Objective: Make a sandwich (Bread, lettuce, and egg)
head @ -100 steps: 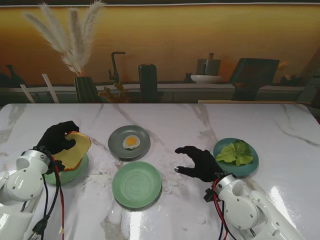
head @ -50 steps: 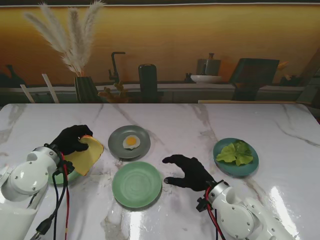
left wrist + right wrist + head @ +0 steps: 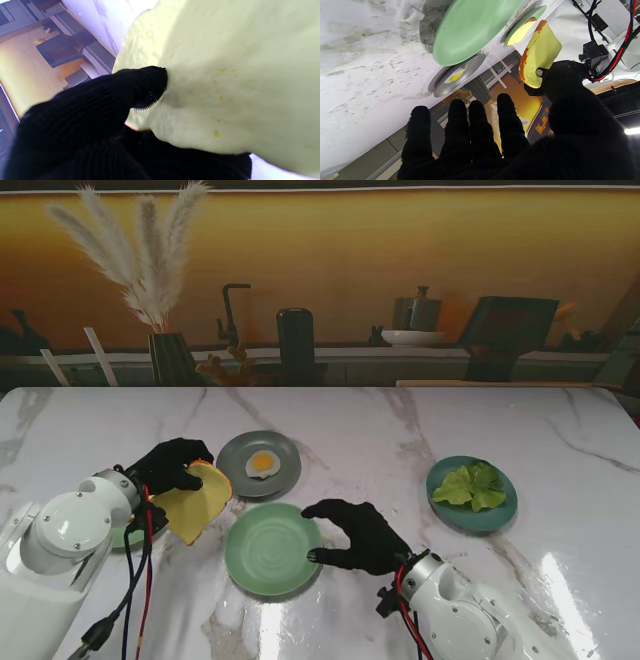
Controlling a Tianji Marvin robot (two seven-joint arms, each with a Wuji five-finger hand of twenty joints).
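My left hand (image 3: 172, 465) is shut on a yellow bread slice (image 3: 196, 501), held tilted above the table between its green dish (image 3: 128, 536) and the empty light-green plate (image 3: 273, 548). The left wrist view is filled by the bread (image 3: 225, 75) with my thumb (image 3: 140, 85) pressed on it. My right hand (image 3: 357, 534) is open, fingers spread at the plate's right rim. The fried egg (image 3: 263, 464) lies on a grey plate (image 3: 259, 465). Lettuce (image 3: 471, 486) sits on a teal plate (image 3: 472, 495) at the right. The right wrist view shows the plate (image 3: 472, 27), egg (image 3: 456, 76) and bread (image 3: 540, 52).
A dark vase with pampas grass (image 3: 172, 358) stands at the table's far left edge. A counter with a faucet (image 3: 232, 315), a dark canister (image 3: 296, 345) and a bowl (image 3: 411, 336) runs behind the table. Red and black cables (image 3: 135, 580) hang from my left arm.
My left hand has carried the bread rightward off its dish toward the light-green plate. My right hand has moved left to that plate's right rim.
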